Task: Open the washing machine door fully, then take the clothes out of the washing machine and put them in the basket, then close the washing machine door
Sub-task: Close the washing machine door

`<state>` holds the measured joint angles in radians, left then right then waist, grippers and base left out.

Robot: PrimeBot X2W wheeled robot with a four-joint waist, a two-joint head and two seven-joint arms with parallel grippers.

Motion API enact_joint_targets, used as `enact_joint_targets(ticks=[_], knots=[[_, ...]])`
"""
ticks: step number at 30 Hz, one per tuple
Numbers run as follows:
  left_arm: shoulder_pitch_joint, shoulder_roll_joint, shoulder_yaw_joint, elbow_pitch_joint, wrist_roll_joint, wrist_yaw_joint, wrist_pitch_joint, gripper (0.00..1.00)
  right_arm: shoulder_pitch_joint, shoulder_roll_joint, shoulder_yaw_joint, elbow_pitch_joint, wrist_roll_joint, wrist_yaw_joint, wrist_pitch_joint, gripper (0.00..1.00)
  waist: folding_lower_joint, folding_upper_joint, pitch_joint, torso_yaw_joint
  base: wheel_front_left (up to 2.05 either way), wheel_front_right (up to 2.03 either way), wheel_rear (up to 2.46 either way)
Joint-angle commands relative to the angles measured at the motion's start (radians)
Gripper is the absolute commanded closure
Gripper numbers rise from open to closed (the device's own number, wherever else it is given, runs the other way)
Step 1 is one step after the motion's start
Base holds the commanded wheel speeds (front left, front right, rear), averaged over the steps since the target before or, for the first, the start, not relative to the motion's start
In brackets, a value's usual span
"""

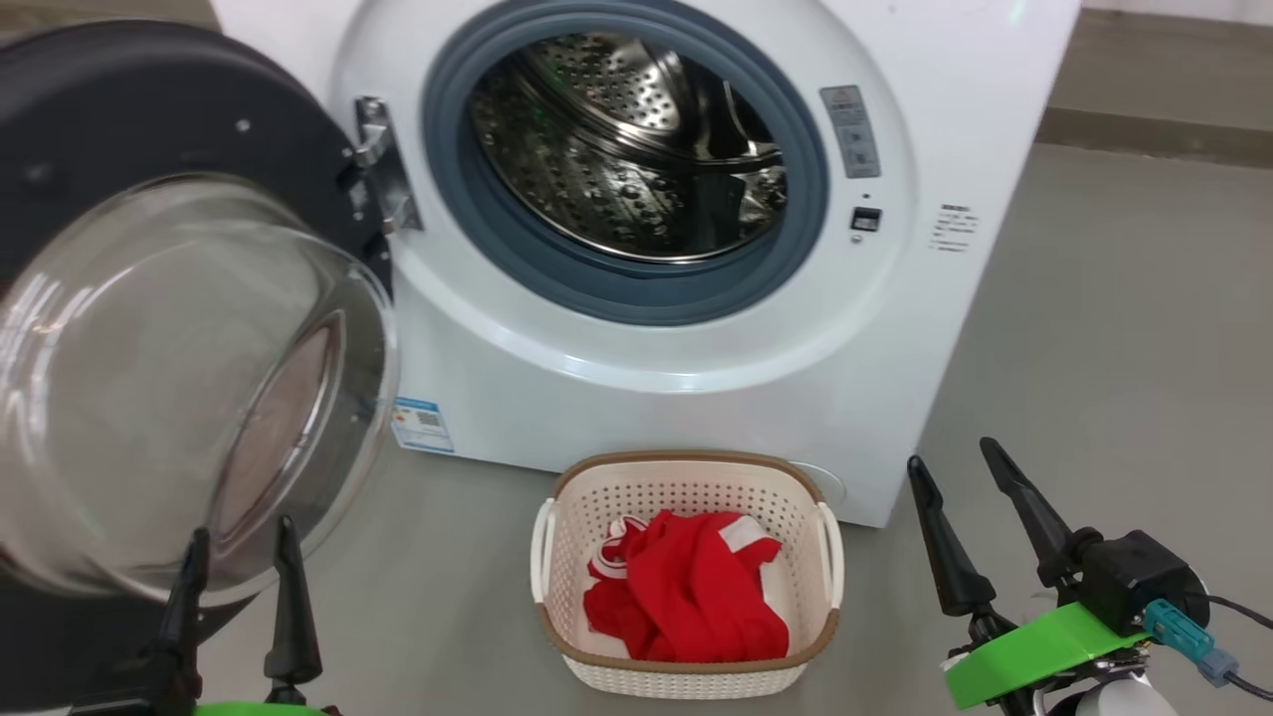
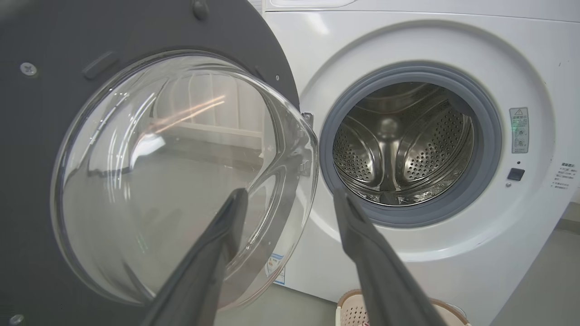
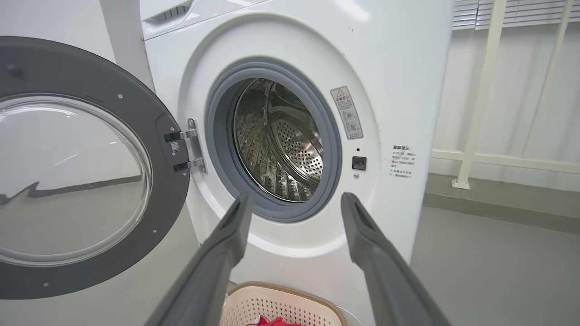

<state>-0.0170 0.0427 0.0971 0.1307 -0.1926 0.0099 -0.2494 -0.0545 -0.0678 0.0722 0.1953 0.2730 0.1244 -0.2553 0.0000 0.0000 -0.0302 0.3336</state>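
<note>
Clothes lie bunched in the basket, which stands on the floor just before the washing machine; its drum looks empty. The washing machine door hangs wide open at the left, so closing seems the step left. Left hand and right hand are both spread wide, holding nothing. A push on the bulging window could slide off the glass, or a weak swing might not latch.
</note>
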Motion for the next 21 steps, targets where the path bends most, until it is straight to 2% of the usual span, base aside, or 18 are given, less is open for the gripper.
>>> enact_joint_targets(ticks=[1,10,21], knots=[[-0.015,0.014,0.030,-0.030,0.013,0.009,-0.012,0.00,-0.024,-0.010,0.023,-0.029,0.008,0.006,-0.006,0.00,0.0000,0.0000,-0.015,0.039,0.00,0.00,0.00],[-0.002,0.022,0.030,-0.035,0.015,0.025,-0.007,0.00,-0.021,-0.006,0.041,-0.029,0.014,0.006,-0.006,0.00,0.0000,0.0000,-0.031,0.093,0.00,0.00,0.00],[0.008,0.026,0.030,-0.044,0.010,0.043,-0.001,0.00,-0.021,-0.010,0.052,-0.026,0.018,0.006,-0.006,0.00,0.0000,0.0000,-0.027,0.098,0.00,0.00,0.00]])
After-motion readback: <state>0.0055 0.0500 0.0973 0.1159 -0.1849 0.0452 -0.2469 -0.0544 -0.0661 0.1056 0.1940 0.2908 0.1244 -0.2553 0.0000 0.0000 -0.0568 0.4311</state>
